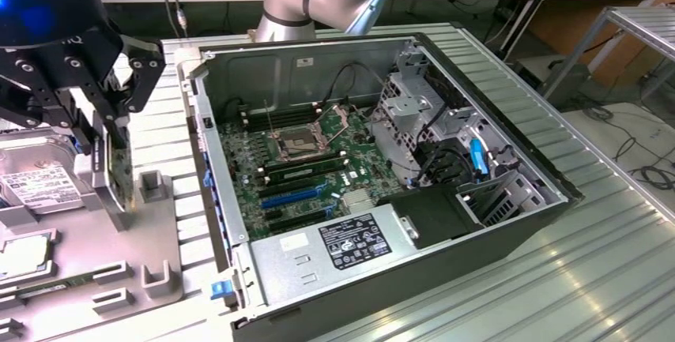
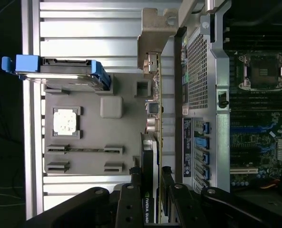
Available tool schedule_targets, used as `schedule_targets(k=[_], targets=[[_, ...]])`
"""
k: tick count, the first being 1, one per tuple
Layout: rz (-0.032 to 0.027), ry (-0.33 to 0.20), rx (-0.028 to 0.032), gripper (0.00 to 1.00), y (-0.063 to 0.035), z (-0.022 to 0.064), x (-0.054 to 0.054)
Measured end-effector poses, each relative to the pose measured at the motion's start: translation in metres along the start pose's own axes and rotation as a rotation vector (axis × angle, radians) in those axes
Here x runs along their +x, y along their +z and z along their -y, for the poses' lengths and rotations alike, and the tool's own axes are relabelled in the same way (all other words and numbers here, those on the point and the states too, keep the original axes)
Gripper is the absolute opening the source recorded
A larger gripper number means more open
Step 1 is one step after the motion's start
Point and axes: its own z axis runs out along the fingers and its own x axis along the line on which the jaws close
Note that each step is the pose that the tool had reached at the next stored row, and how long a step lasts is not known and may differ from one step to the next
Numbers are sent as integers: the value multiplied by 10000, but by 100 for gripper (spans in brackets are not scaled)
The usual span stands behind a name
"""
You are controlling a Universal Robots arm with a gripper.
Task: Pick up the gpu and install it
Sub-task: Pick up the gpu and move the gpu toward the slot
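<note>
The gpu (image 1: 119, 184) is a thin card with a green edge, standing on its edge over the grey holder tray (image 1: 158, 223) at the exterior view's left. My gripper (image 1: 106, 133) reaches down from above with a black finger on each side of the card, shut on it. I cannot tell whether the card's lower end still touches the tray. The wrist view shows the gpu (image 2: 156, 118) edge-on between the fingers of the gripper (image 2: 155, 190), beside the open computer case (image 1: 507, 223). The motherboard (image 1: 306, 152) lies inside the case with blue slots (image 1: 290, 196).
On the tray rest a silver hard drive (image 1: 37, 184), a processor chip (image 1: 21, 255) and a long memory stick (image 1: 53, 285). Inside the case are a drive cage (image 1: 416, 113), cables and a power supply (image 1: 348, 243). Everything stands on a ribbed metal table (image 1: 590, 263).
</note>
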Motion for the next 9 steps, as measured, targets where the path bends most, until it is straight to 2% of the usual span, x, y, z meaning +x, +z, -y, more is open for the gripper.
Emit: schedule_targets(k=[9], targets=[[1,0,-1,27,-151,-7,-5]])
